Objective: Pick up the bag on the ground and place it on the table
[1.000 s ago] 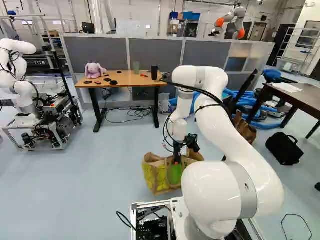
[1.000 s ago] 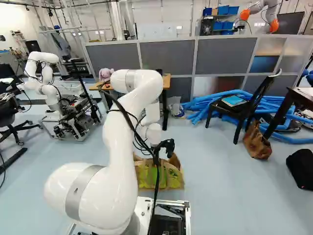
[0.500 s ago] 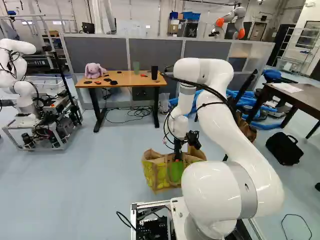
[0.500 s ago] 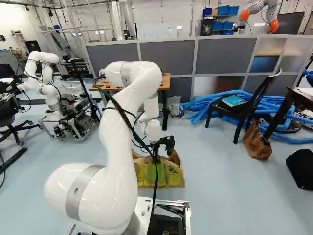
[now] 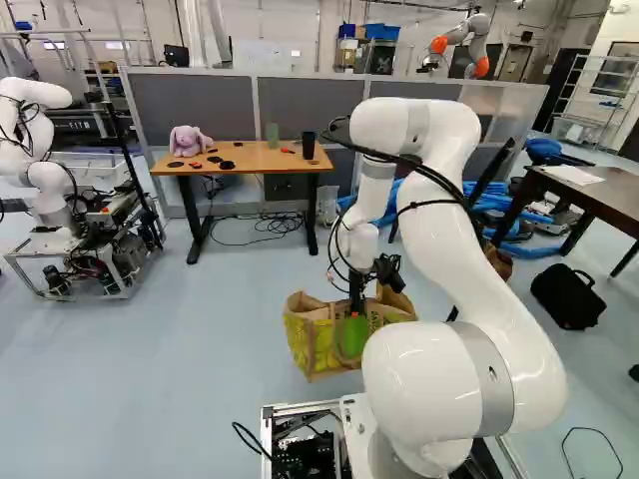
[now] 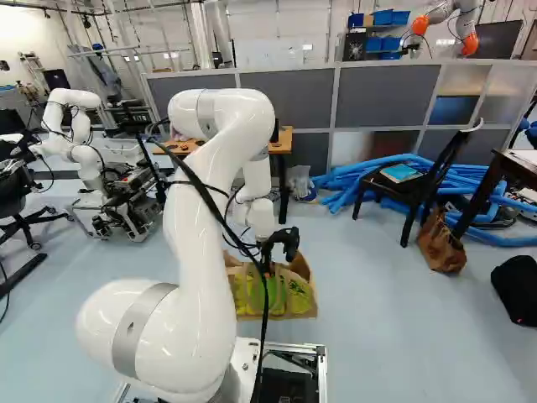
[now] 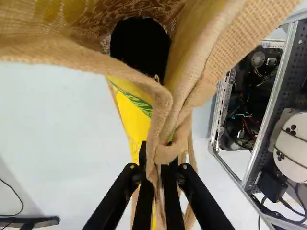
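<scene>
The black gripper (image 5: 356, 297) is low over the floor in the left base view, at the top of the tan and yellow-green bag (image 5: 308, 344). The bag (image 6: 295, 300) stands upright just ahead of the base, its mouth open upward; whether its bottom touches the floor I cannot tell. In the wrist view the gripper (image 7: 157, 167) is shut on the bag's burlap strap, which runs between both fingers. Dark contents show inside the bag (image 7: 129, 112). Across the room is a wooden table (image 5: 262, 162) with a pink plush toy (image 5: 187, 141) and cups on it.
Another robot (image 5: 60, 200) stands on a cart at the left. Grey partitions (image 5: 409, 98) rise behind the wooden table. At the right are a dark table (image 5: 609, 200), a black bag (image 5: 567, 296), a brown bag (image 6: 440, 243), a chair (image 6: 411, 185) and blue tubes (image 6: 344, 189).
My arm's elbow and gripper have risen. The bag has shifted slightly upward with the gripper, its lower edge now a little higher in both base views. The base has not moved.
</scene>
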Tool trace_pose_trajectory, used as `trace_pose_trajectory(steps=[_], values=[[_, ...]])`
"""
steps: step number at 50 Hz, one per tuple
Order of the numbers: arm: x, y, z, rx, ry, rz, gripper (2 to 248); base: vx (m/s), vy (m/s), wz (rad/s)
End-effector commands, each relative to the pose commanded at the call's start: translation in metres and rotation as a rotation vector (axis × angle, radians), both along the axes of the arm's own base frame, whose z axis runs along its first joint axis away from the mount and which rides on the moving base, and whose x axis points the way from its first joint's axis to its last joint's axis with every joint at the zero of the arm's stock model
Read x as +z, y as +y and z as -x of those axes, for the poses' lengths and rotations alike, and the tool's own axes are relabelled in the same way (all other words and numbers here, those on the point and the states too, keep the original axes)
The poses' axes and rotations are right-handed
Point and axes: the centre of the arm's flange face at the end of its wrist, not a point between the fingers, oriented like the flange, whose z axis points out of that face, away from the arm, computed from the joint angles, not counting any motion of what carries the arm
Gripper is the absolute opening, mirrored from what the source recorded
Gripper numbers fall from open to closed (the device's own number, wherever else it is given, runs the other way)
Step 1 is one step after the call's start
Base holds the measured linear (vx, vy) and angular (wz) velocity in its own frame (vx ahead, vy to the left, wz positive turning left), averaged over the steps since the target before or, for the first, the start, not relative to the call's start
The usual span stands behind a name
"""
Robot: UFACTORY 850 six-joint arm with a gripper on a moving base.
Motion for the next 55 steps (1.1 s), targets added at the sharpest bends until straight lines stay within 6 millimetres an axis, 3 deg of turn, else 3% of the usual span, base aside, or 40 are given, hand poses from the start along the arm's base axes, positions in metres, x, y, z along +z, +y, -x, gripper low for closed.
trace_pose_trajectory(steps=[55], values=[[0.085, 0.002, 0.02, 0.0, -0.091, 0.01, 23, 0.0, 0.0, 0.0]])
